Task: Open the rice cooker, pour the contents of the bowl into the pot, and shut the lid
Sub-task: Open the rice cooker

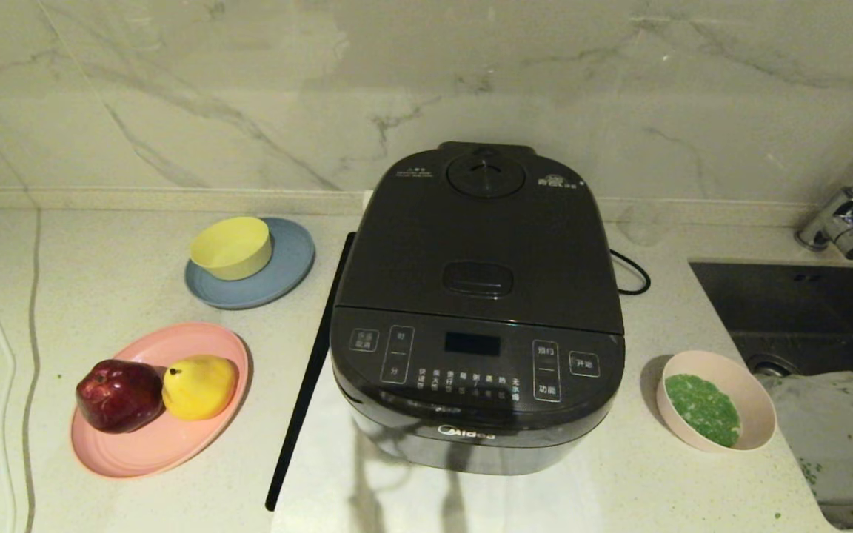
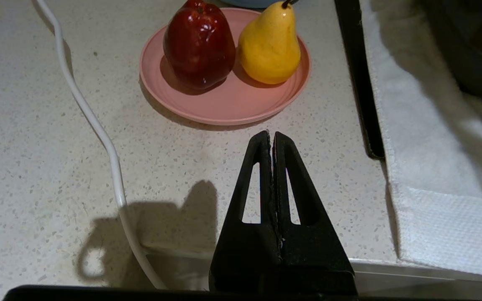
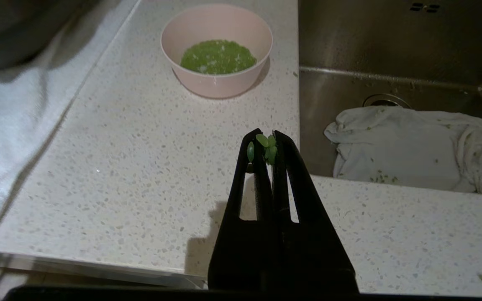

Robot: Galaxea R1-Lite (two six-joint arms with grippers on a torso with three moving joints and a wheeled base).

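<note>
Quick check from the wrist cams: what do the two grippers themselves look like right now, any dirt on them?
Both look alike: the left gripper and right gripper each have two matte black, tapered fingers with a long triangular cut-out, on a black block base. No cables or markings show. A few small green bits cling to the right gripper's tips; the left looks clean.

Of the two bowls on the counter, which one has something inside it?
The pale pink bowl right of the rice cooker, holding green bits. The yellow bowl on the blue plate looks empty.
</note>
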